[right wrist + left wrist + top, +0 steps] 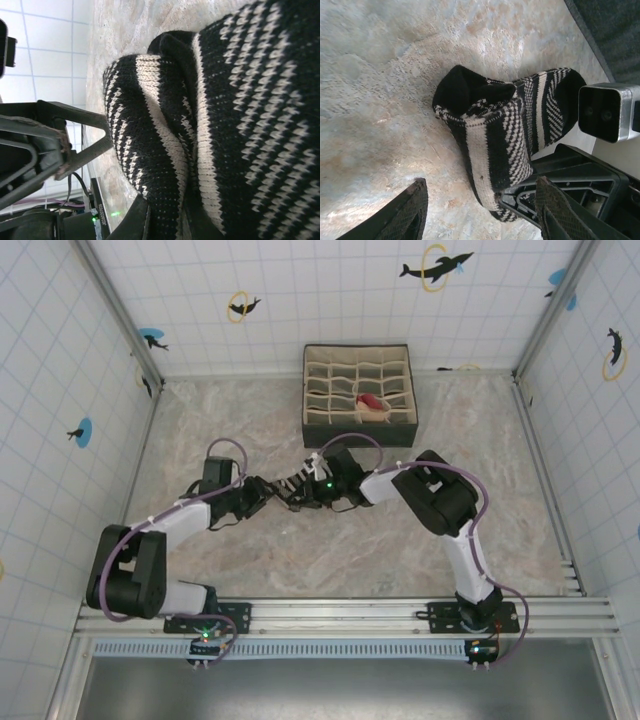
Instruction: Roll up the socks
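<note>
The black sock (291, 485) with grey-white stripes lies bunched on the table between my two grippers. In the left wrist view the black sock (496, 131) is partly rolled, and its near end reaches between the wide-apart fingers of my open left gripper (482, 216). My right gripper (167, 222) is shut on a fold of the black sock (220, 115), whose fabric rises close in front of the camera. In the top view my left gripper (263, 494) and right gripper (305, 486) nearly meet. The peach sock (370, 401) with dark red parts sits rolled in a compartment of the divider box.
The dark divider box (358, 426) with several compartments stands at the back of the stone-patterned table (230, 570), just behind the right arm. Tiled walls close in the left, right and rear sides. My right gripper's body (580, 185) lies close against the sock's right side.
</note>
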You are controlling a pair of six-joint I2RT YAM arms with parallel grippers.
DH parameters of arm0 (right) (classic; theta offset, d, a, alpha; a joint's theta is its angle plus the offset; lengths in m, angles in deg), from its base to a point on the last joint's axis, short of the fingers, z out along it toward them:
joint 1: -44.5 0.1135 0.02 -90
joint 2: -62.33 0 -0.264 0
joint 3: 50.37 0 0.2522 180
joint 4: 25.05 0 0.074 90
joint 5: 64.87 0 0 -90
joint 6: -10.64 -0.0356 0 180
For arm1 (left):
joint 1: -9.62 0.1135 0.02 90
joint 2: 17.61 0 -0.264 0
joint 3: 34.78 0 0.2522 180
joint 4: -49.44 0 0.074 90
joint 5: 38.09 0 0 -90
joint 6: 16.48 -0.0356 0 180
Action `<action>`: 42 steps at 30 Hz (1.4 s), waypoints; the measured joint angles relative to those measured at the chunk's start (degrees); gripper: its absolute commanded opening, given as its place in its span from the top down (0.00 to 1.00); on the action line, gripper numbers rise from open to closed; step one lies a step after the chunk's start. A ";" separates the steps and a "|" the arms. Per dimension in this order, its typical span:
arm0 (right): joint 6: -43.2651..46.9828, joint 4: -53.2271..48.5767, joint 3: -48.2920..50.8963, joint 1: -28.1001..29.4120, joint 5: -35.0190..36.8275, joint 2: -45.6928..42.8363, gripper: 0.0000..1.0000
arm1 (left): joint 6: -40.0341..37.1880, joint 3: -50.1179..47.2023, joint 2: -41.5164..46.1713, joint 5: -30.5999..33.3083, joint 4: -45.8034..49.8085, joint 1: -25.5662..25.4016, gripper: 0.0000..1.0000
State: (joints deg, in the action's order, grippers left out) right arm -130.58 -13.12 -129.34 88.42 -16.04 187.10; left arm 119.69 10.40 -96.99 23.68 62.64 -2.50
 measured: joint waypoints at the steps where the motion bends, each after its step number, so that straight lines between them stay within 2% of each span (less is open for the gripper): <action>1: -1.05 1.14 0.83 -0.15 -0.09 -0.13 1.00 | 0.22 0.00 -0.66 0.24 -0.46 -0.35 0.43; 10: -7.54 5.95 4.22 -1.20 -0.57 -0.68 1.00 | 0.42 0.00 -2.97 2.16 -2.25 -2.27 0.44; 21: -9.35 6.23 4.68 -1.66 -0.52 -0.68 1.00 | 0.61 0.02 -7.08 3.50 -8.04 -4.35 0.46; 27: -10.21 7.23 5.29 -2.05 -0.50 -0.68 0.98 | 1.05 1.18 -10.25 3.23 -11.21 -4.79 0.58; 32: -10.93 8.28 5.75 -2.10 -0.39 -0.68 0.93 | 2.56 1.33 -11.13 3.15 -13.38 -5.33 0.84; 36: -11.52 9.68 6.29 -2.16 -0.15 -0.68 0.81 | 3.58 1.42 -11.41 3.61 -13.86 -5.46 1.00; 39: -11.10 9.99 6.40 -2.27 0.09 -0.72 0.69 | 3.93 1.99 -11.76 3.87 -13.42 -5.49 1.00; 42: -9.25 8.33 6.27 -2.23 0.96 -1.88 0.62 | 3.87 3.04 -11.89 4.35 -11.74 -5.55 1.00</action>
State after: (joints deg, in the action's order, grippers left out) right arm -139.83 -4.79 -123.07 86.19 -15.08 185.22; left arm 123.56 13.44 -108.88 28.03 50.91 -8.05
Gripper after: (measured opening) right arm 0.349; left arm 0.075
